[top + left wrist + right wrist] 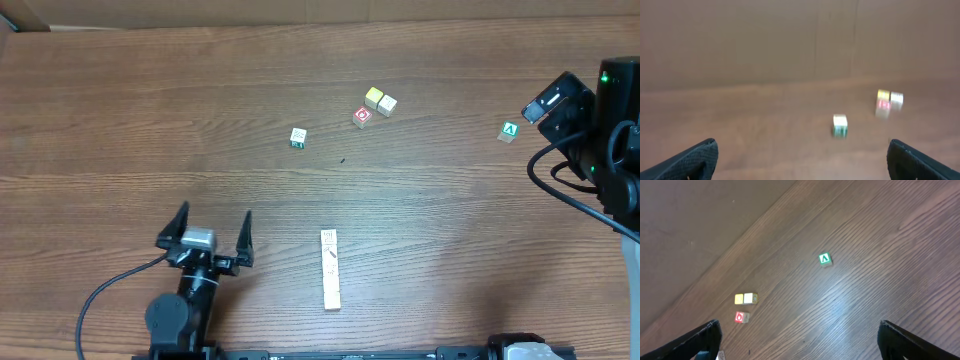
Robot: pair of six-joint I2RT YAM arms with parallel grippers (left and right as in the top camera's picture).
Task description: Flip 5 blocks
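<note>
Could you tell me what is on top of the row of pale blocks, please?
Nothing rests on the row of blocks; their pale tops are uncovered. The faces against the table are hidden.

Table (120,120): block row (330,268), 5 cubes (362,116)

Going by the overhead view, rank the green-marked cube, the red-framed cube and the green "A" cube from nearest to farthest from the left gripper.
Measured from the left gripper:
1. green-marked cube, alone at mid-table, to the gripper's right.
2. red-framed cube, farther right, in the small cluster.
3. green "A" cube, far over on the right side.
</note>
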